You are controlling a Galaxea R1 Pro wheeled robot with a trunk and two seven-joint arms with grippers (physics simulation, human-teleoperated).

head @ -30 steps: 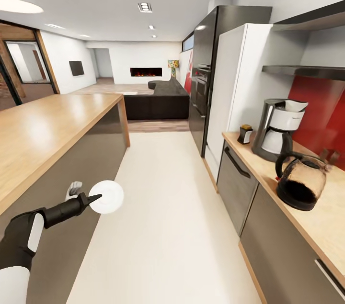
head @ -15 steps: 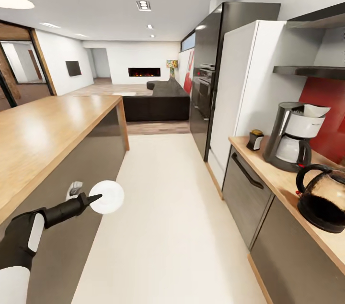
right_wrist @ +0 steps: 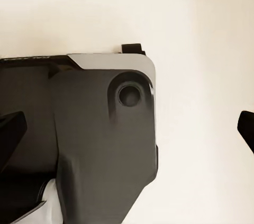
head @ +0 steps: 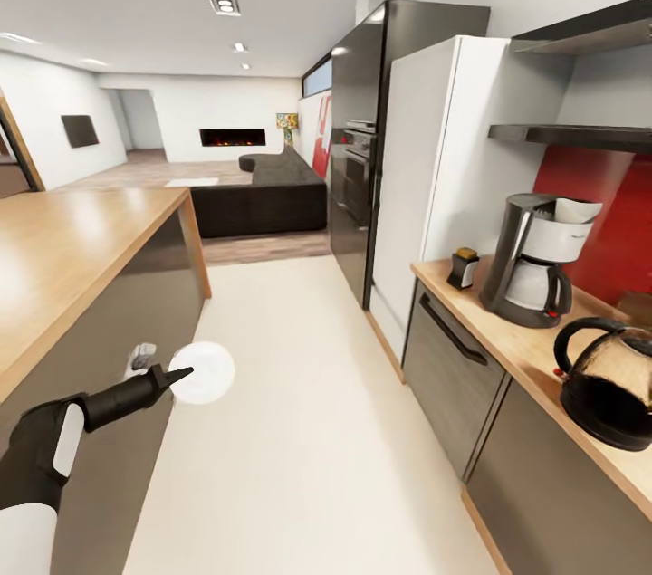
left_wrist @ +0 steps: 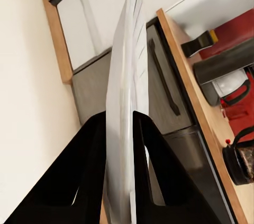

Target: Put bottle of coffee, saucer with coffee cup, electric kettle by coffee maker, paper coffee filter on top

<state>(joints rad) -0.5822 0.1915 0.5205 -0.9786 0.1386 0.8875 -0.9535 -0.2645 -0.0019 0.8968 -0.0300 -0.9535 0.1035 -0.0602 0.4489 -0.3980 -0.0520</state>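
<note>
The left gripper (left_wrist: 120, 128) pinches the white saucer (left_wrist: 124, 75) edge-on between closed fingers (left_wrist: 90, 160), above pale floor (head: 308, 430). The right gripper's fingertips (right_wrist: 247, 128) sit wide apart, holding nothing. Across the aisle, the coffee maker (head: 532, 260) stands on the wooden countertop (head: 507, 340), the electric kettle (head: 608, 380) near it.

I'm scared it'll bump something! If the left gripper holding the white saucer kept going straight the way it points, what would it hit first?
Probably the grey cabinet front under the wooden countertop. The left gripper, shut on the saucer, points that way in its wrist view, though depth is unclear.
</note>
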